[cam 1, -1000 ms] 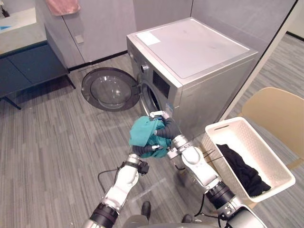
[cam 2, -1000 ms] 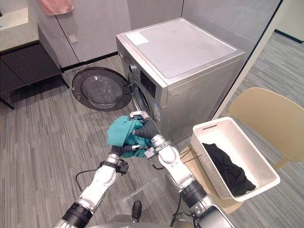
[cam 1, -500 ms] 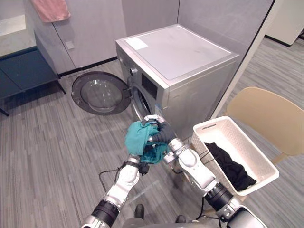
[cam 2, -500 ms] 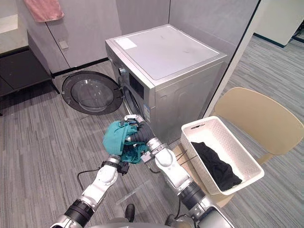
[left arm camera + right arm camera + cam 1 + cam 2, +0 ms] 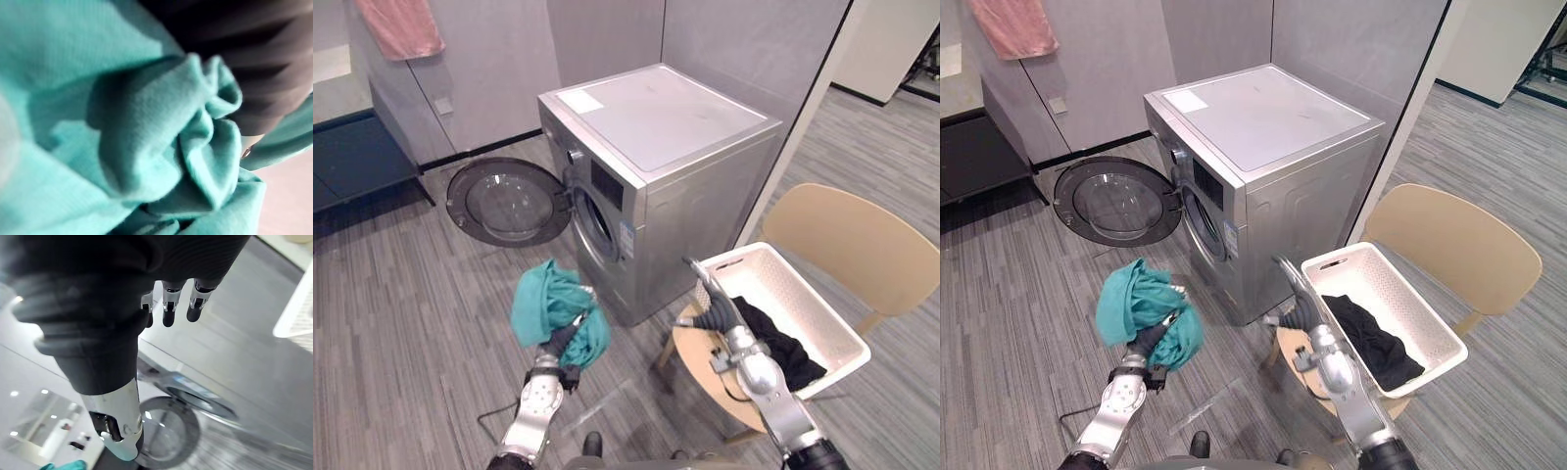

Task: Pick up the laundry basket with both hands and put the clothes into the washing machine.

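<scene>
The right robot hand (image 5: pixel 703 294) has let go of the teal garment (image 5: pixel 548 308), which both hands gripped a second ago, and now stands beside the near-left corner of the laundry basket (image 5: pixel 1400 294), fingers straight, spread loosely and pointing forward, holding nothing. The left robot hand (image 5: pixel 1148 341) alone carries the teal garment, raised over the floor (image 5: pixel 411 294) in front of the washing machine (image 5: pixel 656 117) and to the left of its drum opening. The cloth is heaped over that hand, so whether its fingers are curled or straight cannot be told. The garment is bunched into a ball, with one fold drooping toward the floor.

The room has grey striped flooring and pale grey wall panels. The silver washing machine stands square to a corner, its round door (image 5: pixel 504 201) swung fully open to the left. A pink towel (image 5: pixel 399 24) hangs at the far left above a dark blue cabinet (image 5: pixel 352 162).

The white perforated basket rests on the seat of a tan chair (image 5: pixel 852 235) just right of the machine. Its long axis runs from the machine's front corner out to the right and nearer, and the short end with a handle slot faces the machine. A black garment (image 5: pixel 778 343) lies inside along that axis, toward the near end.
</scene>
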Controlling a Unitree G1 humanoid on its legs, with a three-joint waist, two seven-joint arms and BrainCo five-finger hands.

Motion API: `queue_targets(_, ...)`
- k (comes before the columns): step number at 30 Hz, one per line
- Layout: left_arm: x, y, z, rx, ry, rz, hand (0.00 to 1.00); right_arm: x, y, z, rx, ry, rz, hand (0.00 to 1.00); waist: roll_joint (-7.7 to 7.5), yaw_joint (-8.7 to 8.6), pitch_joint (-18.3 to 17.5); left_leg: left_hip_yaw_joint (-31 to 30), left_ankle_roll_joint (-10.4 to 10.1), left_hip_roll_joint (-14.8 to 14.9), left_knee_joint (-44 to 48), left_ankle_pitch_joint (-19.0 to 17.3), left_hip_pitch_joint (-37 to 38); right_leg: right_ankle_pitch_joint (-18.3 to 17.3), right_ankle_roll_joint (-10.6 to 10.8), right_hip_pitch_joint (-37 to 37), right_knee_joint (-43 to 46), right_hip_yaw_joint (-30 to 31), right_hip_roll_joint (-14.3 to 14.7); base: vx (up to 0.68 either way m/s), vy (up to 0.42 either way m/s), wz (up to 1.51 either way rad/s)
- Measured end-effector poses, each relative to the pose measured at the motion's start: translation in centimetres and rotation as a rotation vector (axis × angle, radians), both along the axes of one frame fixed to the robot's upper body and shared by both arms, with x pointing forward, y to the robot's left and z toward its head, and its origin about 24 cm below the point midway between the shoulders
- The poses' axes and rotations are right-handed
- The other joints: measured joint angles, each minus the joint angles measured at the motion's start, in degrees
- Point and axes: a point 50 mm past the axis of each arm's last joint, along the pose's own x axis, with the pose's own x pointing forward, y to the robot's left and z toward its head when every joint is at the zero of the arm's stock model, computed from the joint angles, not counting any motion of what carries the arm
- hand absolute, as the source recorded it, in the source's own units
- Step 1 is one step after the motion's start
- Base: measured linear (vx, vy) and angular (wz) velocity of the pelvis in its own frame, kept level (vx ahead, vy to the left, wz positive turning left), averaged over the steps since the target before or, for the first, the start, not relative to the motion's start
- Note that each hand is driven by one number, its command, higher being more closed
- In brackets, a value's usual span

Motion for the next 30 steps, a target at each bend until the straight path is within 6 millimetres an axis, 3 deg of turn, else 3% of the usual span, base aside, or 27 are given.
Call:
queue_targets(2,-1.2,1.0,-1.8,-0.021,0.100,0.047,1.00,-1.4,-1.5,-4.2,-0.051,0.205,-0.038,0.00,0.32,0.00,0.44,-0.47,0.01,0.04,0.37,0.00,-1.50,0.65,0.19,-0.23,-1.17,-0.70,0.18,-0.02,-0.002,0.10)
queue_targets(4,-2.0,1.3,-3.0,-0.029,0.165,0.066,1.00,-2.8,-2.9,-6.9,-0.082,0.351,-0.095,0.00,0.66,-0.07,1.75,-1.54,0.22,-0.46,2.31,-0.16,-4.03,0.71,0.31,-0.35,-1.22,-2.69,-0.57,-0.08,0.018,0.48)
queue_targets(6,-2.7,1.4,-3.9,-0.039,0.228,0.070,1.00,-3.9,-4.3,-9.0,-0.097,0.477,-0.171,0.00,1.33,-0.09,3.45,0.94,2.88,-0.48,4.38,-1.76,-6.69,0.68,0.39,-0.38,-1.34,-5.57,-1.68,-0.07,0.054,0.74)
queue_targets(7,-3.3,1.4,-4.6,-0.054,0.268,0.089,1.00,-4.8,-5.0,-10.0,-0.094,0.537,-0.216,0.00,1.68,-0.16,3.83,6.81,6.20,0.36,4.83,-3.72,-7.79,0.99,0.87,-0.26,-2.37,-7.60,-2.44,-0.03,0.034,0.73)
queue_targets(8,-3.6,1.3,-4.9,-0.065,0.287,0.098,1.00,-5.2,-5.2,-10.4,-0.095,0.563,-0.236,0.00,1.74,-0.25,3.92,9.49,7.40,0.59,4.71,-4.53,-8.10,1.37,1.33,-0.14,-3.08,-8.38,-3.01,0.09,0.078,1.11)
queue_targets(9,-4.3,0.7,-5.7,-0.086,0.337,0.094,1.00,-6.0,-5.7,-11.3,-0.073,0.627,-0.298,0.00,1.64,-0.74,4.45,19.08,8.22,1.84,5.29,-4.68,-8.60,2.30,1.28,-0.06,-4.05,-11.36,-4.67,0.12,0.102,1.00)
queue_targets(10,-4.6,0.5,-6.0,-0.094,0.355,0.092,1.00,-6.2,-6.0,-11.5,-0.065,0.645,-0.320,0.00,2.17,-1.08,4.65,22.52,8.00,2.34,5.58,-4.51,-8.66,2.30,1.50,0.05,-3.87,-12.51,-5.07,0.22,0.173,1.33)
queue_targets(11,-5.4,0.3,-6.7,-0.105,0.407,0.089,1.00,-6.4,-6.4,-11.9,-0.050,0.673,-0.358,0.00,3.46,-1.55,5.36,26.92,7.24,3.92,6.10,-0.37,-8.58,1.95,2.68,1.18,-3.45,-15.12,-5.38,0.16,0.114,0.92)
queue_targets(12,-5.9,0.4,-7.0,-0.103,0.434,0.094,1.00,-6.6,-6.4,-12.1,-0.047,0.687,-0.368,0.00,3.42,-1.52,5.65,26.68,5.03,3.83,6.41,0.77,-8.50,1.72,3.17,1.86,-3.20,-16.06,-5.86,0.16,0.105,0.84)
queue_targets(13,-6.3,0.7,-7.2,-0.101,0.450,0.107,1.00,-6.7,-6.0,-12.2,-0.031,0.695,-0.374,0.00,3.02,-1.29,5.84,26.31,5.16,3.02,6.57,0.67,-8.33,1.76,3.65,2.60,-3.29,-16.45,-6.10,0.15,0.085,0.54)
queue_targets(16,-7.6,2.2,-7.6,-0.090,0.492,0.171,1.00,-5.7,-3.7,-12.1,0.047,0.673,-0.372,0.00,-0.21,-0.77,7.29,24.49,5.67,0.79,6.97,-1.29,-7.78,1.42,5.74,5.20,-4.27,-18.47,-8.04,0.15,0.103,0.44)
queue_targets(18,-8.0,2.6,-7.8,-0.090,0.511,0.180,1.00,-5.3,-3.3,-12.0,0.080,0.665,-0.386,0.00,-1.44,0.21,7.27,23.66,6.06,-0.78,9.47,-5.32,-7.94,0.03,7.86,6.09,-2.52,-19.02,-10.70,0.16,0.135,0.33)
queue_targets(19,-8.0,2.7,-7.8,-0.093,0.513,0.172,1.00,-5.3,-3.4,-11.9,0.093,0.662,-0.397,0.00,-2.14,0.29,7.35,23.00,6.14,-1.91,11.96,-8.33,-7.65,-1.77,8.94,5.77,3.19,-18.53,-14.13,0.18,0.147,0.45)
queue_targets(20,-8.2,2.7,-7.9,-0.092,0.518,0.172,1.00,-4.7,-3.6,-11.6,0.100,0.642,-0.400,0.00,-2.01,-0.10,7.62,21.67,6.83,-3.48,14.21,-10.73,-7.16,-1.63,7.60,4.28,12.06,-14.72,-18.04,0.20,0.191,0.49)
queue_targets(21,-8.2,2.6,-7.9,-0.092,0.520,0.171,1.00,-4.7,-3.7,-11.5,0.100,0.636,-0.400,0.00,-2.02,-0.28,7.68,21.11,7.12,-3.95,14.87,-11.60,-6.92,-0.83,6.27,2.83,16.20,-12.01,-19.20,0.22,0.207,0.68)
queue_targets(22,-8.4,2.7,-7.9,-0.090,0.522,0.170,1.00,-4.6,-3.6,-11.3,0.111,0.625,-0.400,0.00,-1.49,-1.41,7.72,19.17,7.80,-4.45,16.22,-13.35,-5.43,3.14,1.95,-1.73,25.92,-3.32,-19.78,0.28,0.174,0.74)
queue_targets(23,-8.3,2.9,-7.8,-0.081,0.521,0.164,1.00,-4.5,-3.2,-11.3,0.133,0.621,-0.400,0.00,-1.11,-2.14,8.34,16.98,8.30,-4.46,16.56,-14.38,-4.36,0.56,4.10,-4.73,31.09,2.71,-17.71,0.32,0.138,0.75)
queue_targets(24,-8.1,2.9,-7.7,-0.078,0.516,0.162,1.00,-4.4,-3.1,-11.2,0.141,0.620,-0.400,0.00,-1.24,-2.31,8.41,16.06,8.42,-4.33,16.33,-14.58,-3.80,-1.63,4.59,-5.96,31.79,3.99,-16.09,0.31,0.054,0.75)
queue_targets(25,-7.8,3.0,-7.6,-0.075,0.509,0.161,1.00,-4.2,-3.1,-11.1,0.149,0.609,-0.401,0.00,-1.53,-2.62,8.59,14.09,8.63,-4.15,15.95,-15.06,-2.86,-4.86,3.84,-8.59,30.80,4.79,-12.89,0.31,0.008,0.75)
queue_targets(26,-7.5,3.1,-7.5,-0.072,0.502,0.160,1.00,-3.9,-3.2,-10.8,0.154,0.590,-0.401,0.00,-1.90,-3.05,9.22,12.48,8.40,-4.14,15.70,-15.85,-1.62,-5.91,3.71,-10.64,27.88,4.77,-10.44,0.31,-0.011,0.75)
queue_targets(27,-7.3,3.2,-7.4,-0.069,0.497,0.159,1.00,-3.7,-3.2,-10.6,0.158,0.579,-0.401,0.00,-2.10,-3.19,9.79,11.97,8.29,-4.14,15.36,-16.23,-0.58,-5.95,3.68,-11.61,25.67,4.77,-9.23,0.39,-0.051,0.71)
queue_targets(28,-6.8,3.1,-7.3,-0.069,0.484,0.153,1.00,-3.6,-3.4,-10.5,0.161,0.571,-0.405,0.00,-2.38,-3.51,10.43,10.61,7.73,-4.04,14.40,-16.99,1.53,-4.84,4.19,-14.12,17.57,4.27,-6.68,0.45,-0.090,0.73)
queue_targets(30,-6.0,2.8,-7.1,-0.073,0.465,0.141,1.00,-3.7,-3.6,-10.5,0.157,0.571,-0.407,0.00,-2.71,-4.64,11.03,8.49,6.20,-4.27,13.44,-17.68,4.05,0.91,4.23,-15.21,4.29,3.65,-5.22,0.47,-0.122,0.80)
